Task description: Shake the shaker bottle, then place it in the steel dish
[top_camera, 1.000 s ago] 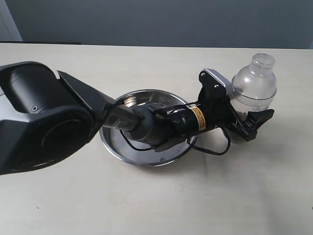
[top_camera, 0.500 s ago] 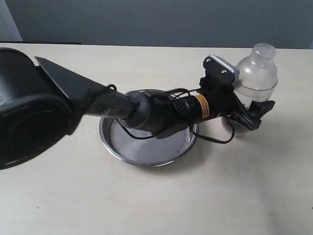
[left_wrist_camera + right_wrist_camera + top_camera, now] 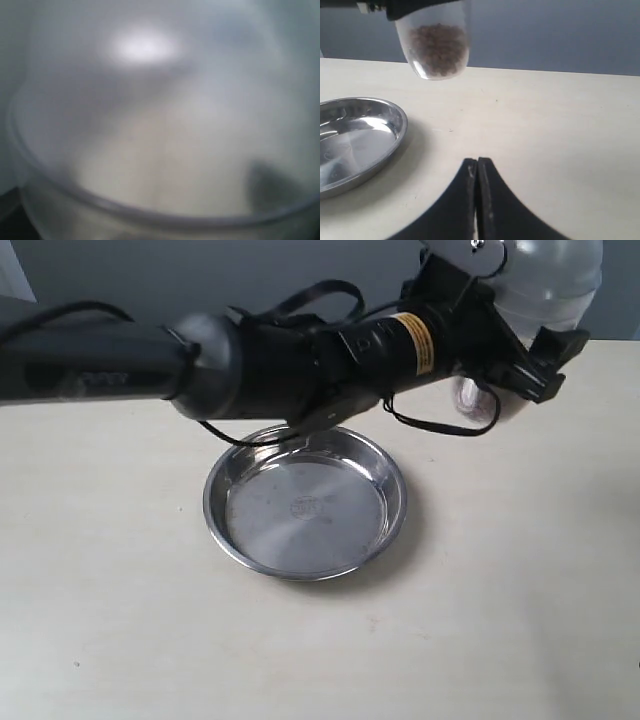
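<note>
Exterior view: the shaker bottle (image 3: 560, 285) is held in the air, clamped in the left tool (image 3: 520, 330). Its frosted domed top sticks out above the tool's black fingers (image 3: 548, 348) and its clear lower end pokes out beneath them. The bottle is clear of the surface (image 3: 500, 620), which lies well under the tool.

The steel dish (image 3: 215, 510) sits on the surface below the left tool and back toward its arm, well apart from the bottle. The dish holds nothing, and a small stamped mark shows at its centre.

Left wrist view: the bottle (image 3: 160, 150) fills the whole picture as a blurred, frosted curve, too close to make out detail.

Right wrist view: the right tool (image 3: 477, 162) is clenched, its two dark fingers pressed together with nothing between them, low over the pale surface (image 3: 560, 130). Ahead of it and higher up hangs the bottle's rounded clear base (image 3: 439, 50), with brown granules inside. The dish (image 3: 360, 145) rests near this tool, off to one side.
</note>
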Controlling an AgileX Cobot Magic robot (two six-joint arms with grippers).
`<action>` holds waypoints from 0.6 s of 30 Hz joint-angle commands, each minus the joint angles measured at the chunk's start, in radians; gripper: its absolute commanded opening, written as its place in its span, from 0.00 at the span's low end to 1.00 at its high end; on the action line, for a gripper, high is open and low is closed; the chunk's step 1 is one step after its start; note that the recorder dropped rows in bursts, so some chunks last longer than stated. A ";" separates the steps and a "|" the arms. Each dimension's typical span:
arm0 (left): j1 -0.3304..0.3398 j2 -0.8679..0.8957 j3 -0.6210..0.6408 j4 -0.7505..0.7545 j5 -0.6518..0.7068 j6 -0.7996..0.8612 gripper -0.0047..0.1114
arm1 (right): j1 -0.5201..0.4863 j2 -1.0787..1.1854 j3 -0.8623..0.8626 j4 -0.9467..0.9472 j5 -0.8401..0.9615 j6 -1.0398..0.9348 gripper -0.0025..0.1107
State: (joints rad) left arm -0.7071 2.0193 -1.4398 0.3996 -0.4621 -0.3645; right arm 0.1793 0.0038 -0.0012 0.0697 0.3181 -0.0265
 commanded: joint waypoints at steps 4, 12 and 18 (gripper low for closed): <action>0.040 -0.255 0.117 -0.008 -0.043 0.054 0.04 | 0.000 -0.004 0.001 -0.005 -0.013 0.000 0.02; 0.040 -0.237 0.473 -0.286 -0.125 0.102 0.04 | 0.000 -0.004 0.001 -0.005 -0.013 0.000 0.02; 0.038 -0.452 0.498 -0.338 -0.265 0.306 0.04 | 0.000 -0.004 0.001 -0.005 -0.013 0.000 0.02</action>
State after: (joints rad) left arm -0.6670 1.7265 -0.8956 0.1242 -0.6008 -0.1928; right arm 0.1793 0.0038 -0.0012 0.0697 0.3181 -0.0247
